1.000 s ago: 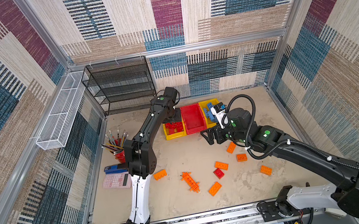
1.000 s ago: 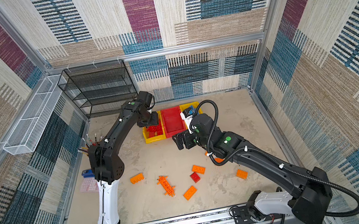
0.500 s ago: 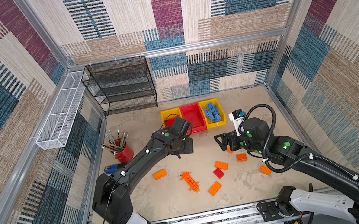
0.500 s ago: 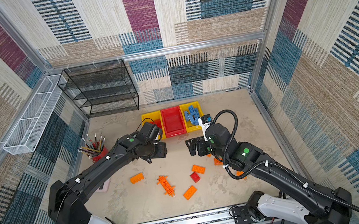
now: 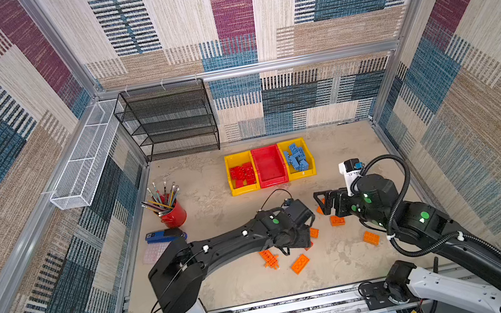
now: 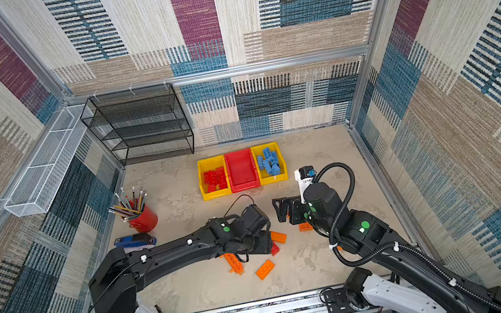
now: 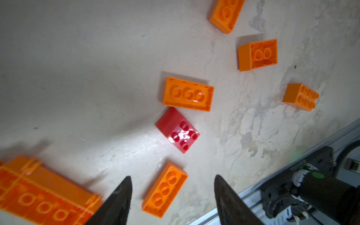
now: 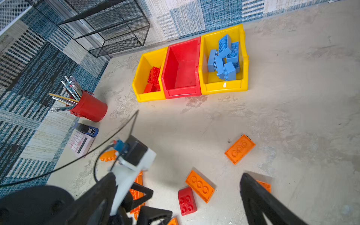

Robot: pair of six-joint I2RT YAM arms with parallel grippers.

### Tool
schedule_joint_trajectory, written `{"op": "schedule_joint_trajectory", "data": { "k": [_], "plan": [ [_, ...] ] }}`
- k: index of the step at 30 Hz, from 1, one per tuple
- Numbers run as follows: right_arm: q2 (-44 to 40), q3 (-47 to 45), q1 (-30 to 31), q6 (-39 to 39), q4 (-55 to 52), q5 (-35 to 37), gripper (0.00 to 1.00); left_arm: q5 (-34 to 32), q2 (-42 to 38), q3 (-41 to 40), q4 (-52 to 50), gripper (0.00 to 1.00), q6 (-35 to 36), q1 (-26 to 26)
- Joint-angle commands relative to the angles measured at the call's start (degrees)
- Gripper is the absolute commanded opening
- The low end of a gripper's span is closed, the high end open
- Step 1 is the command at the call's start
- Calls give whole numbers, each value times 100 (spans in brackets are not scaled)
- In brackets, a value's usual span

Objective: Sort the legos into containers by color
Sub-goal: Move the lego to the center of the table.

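Three joined containers stand at the back. The left yellow one (image 5: 236, 189) holds red legos, the red one (image 5: 271, 181) between them looks empty, and the right yellow one (image 5: 301, 173) holds blue legos. Loose on the floor lie a red brick (image 7: 178, 130), several orange bricks (image 5: 300, 263) (image 7: 188, 94) and a long orange plate (image 5: 269, 259). My left gripper (image 7: 172, 187) hovers open above an orange brick (image 7: 165, 190), just short of the red brick, holding nothing. Right of it, my right gripper (image 8: 177, 187) hangs wide open and empty above the red brick (image 8: 187, 201) and orange bricks.
A red pencil cup (image 5: 173, 212), blue stapler (image 5: 164, 235) and pink calculator (image 5: 155, 252) sit along the left wall. A black wire shelf (image 5: 172, 122) fills the back left corner, with a white wire basket (image 5: 85, 156) on the left wall. The two wrists are close together.
My left arm swung back from the containers to the loose bricks at the front middle, its jaws widening. My right arm drew away from the containers, toward the right.
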Motion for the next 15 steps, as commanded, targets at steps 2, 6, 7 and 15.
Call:
{"op": "schedule_joint_trajectory", "data": {
  "k": [2, 6, 7, 15],
  "plan": [
    [-172, 21, 5, 43, -17, 80, 99, -228, 673, 633, -421, 68, -45, -213],
    [-348, 18, 4, 28, -91, 137, 99, -273, 1205, 996, -676, 67, -10, -275],
    [-390, 16, 5, 21, -101, 144, 99, -271, 1315, 1060, -723, 67, 2, -279],
    [-467, 86, 4, -51, -102, 113, 99, -419, 1638, 1276, -903, 67, 42, -281]
  ]
}}
